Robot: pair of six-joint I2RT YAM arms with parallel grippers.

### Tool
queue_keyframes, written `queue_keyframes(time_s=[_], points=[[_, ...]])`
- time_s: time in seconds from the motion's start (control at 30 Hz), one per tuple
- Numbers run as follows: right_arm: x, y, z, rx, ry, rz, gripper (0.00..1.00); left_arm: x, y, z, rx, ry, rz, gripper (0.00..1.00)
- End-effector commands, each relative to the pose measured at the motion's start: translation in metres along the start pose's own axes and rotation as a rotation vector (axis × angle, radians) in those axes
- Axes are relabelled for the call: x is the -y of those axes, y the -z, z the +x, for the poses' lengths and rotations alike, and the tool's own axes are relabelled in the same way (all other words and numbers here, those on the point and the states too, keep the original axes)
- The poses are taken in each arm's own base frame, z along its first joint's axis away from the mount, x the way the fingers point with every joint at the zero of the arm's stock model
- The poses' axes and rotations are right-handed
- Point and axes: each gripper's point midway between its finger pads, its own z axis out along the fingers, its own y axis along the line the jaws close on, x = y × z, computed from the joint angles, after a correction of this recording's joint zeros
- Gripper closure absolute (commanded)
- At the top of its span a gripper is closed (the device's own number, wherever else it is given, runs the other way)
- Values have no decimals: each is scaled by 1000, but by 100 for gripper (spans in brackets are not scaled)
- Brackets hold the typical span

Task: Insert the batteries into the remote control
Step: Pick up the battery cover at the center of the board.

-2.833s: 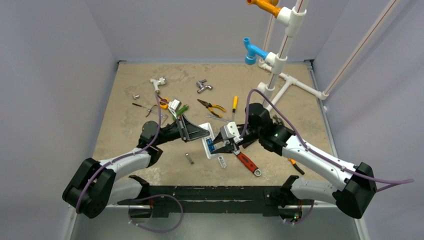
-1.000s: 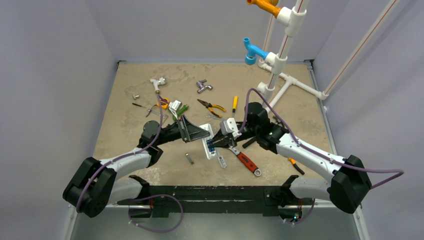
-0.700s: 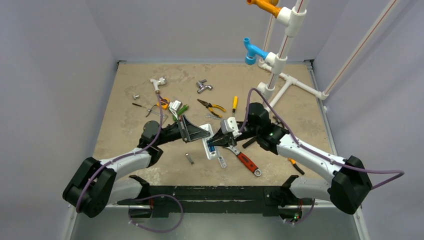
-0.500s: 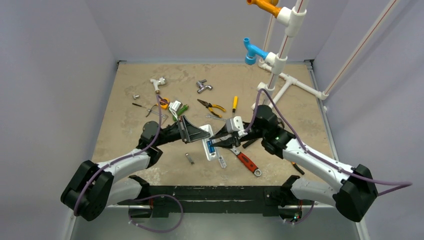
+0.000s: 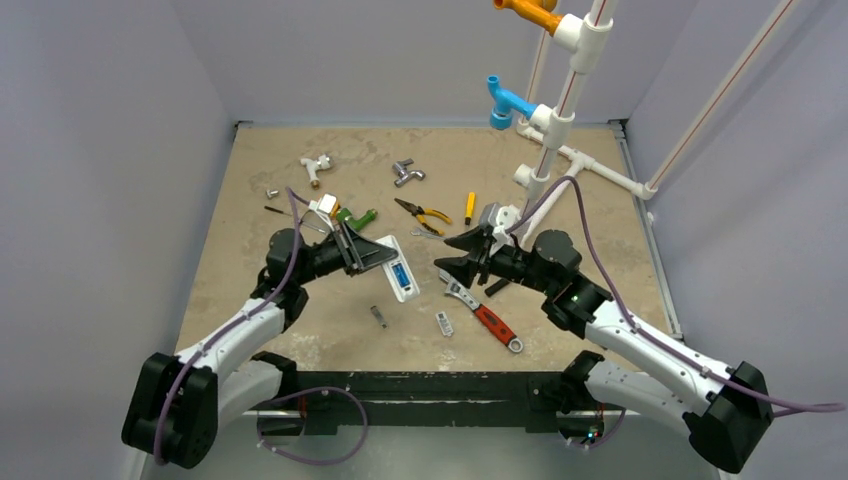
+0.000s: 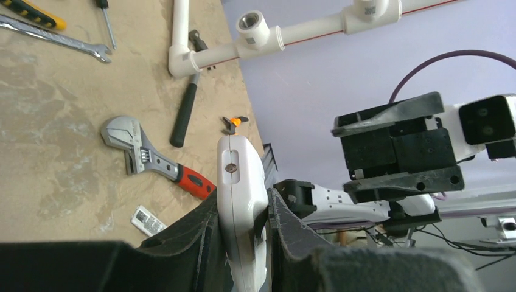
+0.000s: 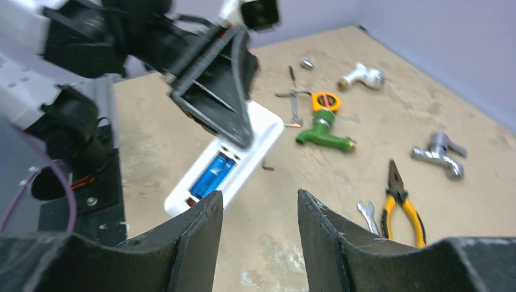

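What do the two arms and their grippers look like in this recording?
The left arm and right arm have white shells with black joints; a purple cable runs along each. The left gripper and right gripper have black, wedge-shaped fingers.

Pinching the white remote control (image 6: pixel 242 201) edge-on between the dark fingers (image 6: pixel 292 234); looking past it onto a tabletop (image 6: pixel 55 140) carrying a red-handled wrench (image 6: pixel 155 163), a black-handled hammer (image 6: pixel 184 112) and white pipework (image 6: pixel 261 44); facing the right gripper (image 6: pixel 342 157), standing parted, at right.
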Motion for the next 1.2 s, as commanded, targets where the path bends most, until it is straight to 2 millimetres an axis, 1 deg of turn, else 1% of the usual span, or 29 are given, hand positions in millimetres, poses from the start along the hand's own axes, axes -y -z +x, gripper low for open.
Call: queue_keyframes(time_s=[0.0,0.1,0.13,0.17,0.2,0.27,0.3,0.37,0.43,0.57,0.6,0.7,0.87,0.97,1.17], points=[[39,12,17,-78,-127,267,53,21,7,-23,41,-141,-45,100],[48,16,40,-176,-231,348,53,25,12,-30,60,-185,-86,100],[46,15,50,-221,-275,350,53,26,13,-32,64,-192,-92,100],[39,16,64,-289,-321,332,53,27,13,-33,65,-195,-94,100],[35,15,70,-320,-364,324,53,27,13,-33,66,-194,-95,100],[31,18,89,-400,-478,361,56,26,13,-33,67,-187,-97,100],[24,19,97,-431,-507,358,57,26,13,-34,68,-184,-96,100],[13,20,113,-488,-485,389,58,25,12,-33,67,-176,-96,100],[1,19,125,-546,-438,421,57,24,12,-33,67,-170,-98,100],[-15,15,152,-639,-466,488,55,22,11,-34,61,-161,-108,100],[-19,14,158,-654,-460,499,52,22,11,-34,61,-162,-109,100],[-26,13,169,-689,-446,540,50,22,12,-33,57,-163,-112,100],[-27,18,184,-729,-458,607,47,21,13,-32,60,-164,-118,100],[-30,21,195,-766,-474,617,46,19,13,-31,58,-161,-121,100],[-38,18,211,-824,-484,586,46,17,12,-31,57,-158,-118,100]])
